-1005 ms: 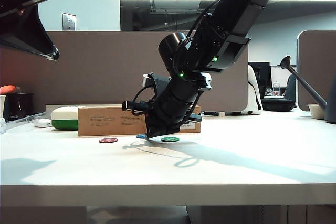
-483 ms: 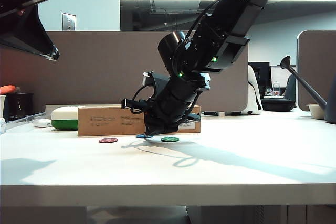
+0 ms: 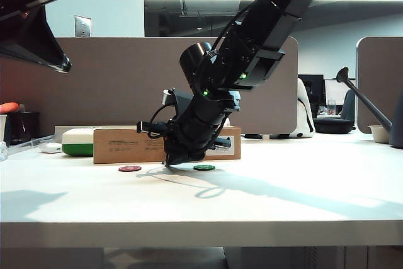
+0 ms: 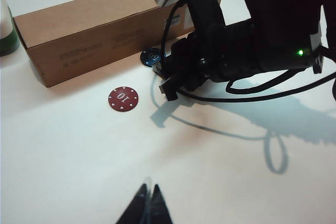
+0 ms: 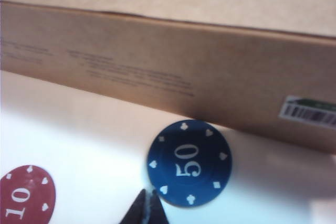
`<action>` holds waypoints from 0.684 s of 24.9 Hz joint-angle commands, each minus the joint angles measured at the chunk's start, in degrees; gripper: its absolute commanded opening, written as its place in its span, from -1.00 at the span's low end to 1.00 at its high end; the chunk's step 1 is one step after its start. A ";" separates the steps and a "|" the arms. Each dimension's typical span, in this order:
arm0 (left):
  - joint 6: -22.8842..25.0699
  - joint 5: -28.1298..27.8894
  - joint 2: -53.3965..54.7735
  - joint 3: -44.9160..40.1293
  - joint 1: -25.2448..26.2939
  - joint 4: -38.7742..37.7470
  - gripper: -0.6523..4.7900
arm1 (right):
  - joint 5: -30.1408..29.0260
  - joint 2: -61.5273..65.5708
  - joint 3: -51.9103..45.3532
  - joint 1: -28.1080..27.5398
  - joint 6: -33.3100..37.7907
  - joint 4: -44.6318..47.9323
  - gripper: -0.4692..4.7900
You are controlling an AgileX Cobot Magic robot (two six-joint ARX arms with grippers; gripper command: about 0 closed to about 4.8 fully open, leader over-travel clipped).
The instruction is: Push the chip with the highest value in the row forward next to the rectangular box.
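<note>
right gripper (image 5: 147,205): fingers together, tips at blue chip (image 5: 189,162) | chip: beside rectangular box (image 5: 157,72) | left gripper (image 4: 148,208): fingers together, raised upper left of exterior view

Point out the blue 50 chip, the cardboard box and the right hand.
blue chip (image 5: 189,162): right wrist view, printed face.
cardboard box (image 4: 100,30): left wrist view, long front side.
right hand (image 5: 147,206): right wrist view, shut fingertips.

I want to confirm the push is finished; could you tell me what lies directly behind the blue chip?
The brown box stands right behind the blue chip; whether they touch is unclear. The shut right gripper sits at the chip's near edge.
</note>
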 commanded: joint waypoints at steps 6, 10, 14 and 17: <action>0.09 0.15 -0.15 0.17 0.04 0.57 -0.78 | -3.65 -1.60 -0.11 0.04 2.01 -2.64 -0.86; 0.07 0.15 -0.15 0.17 0.04 0.57 -0.78 | -2.36 -5.97 -0.11 0.87 2.03 -7.19 -0.86; 0.07 0.15 -0.15 0.17 0.04 0.59 -0.78 | 4.96 -10.49 -0.11 2.21 1.18 -13.22 -0.86; 0.07 0.15 -0.15 0.15 0.04 0.55 -0.78 | 5.81 -15.43 -0.15 2.27 -0.24 -19.37 -0.86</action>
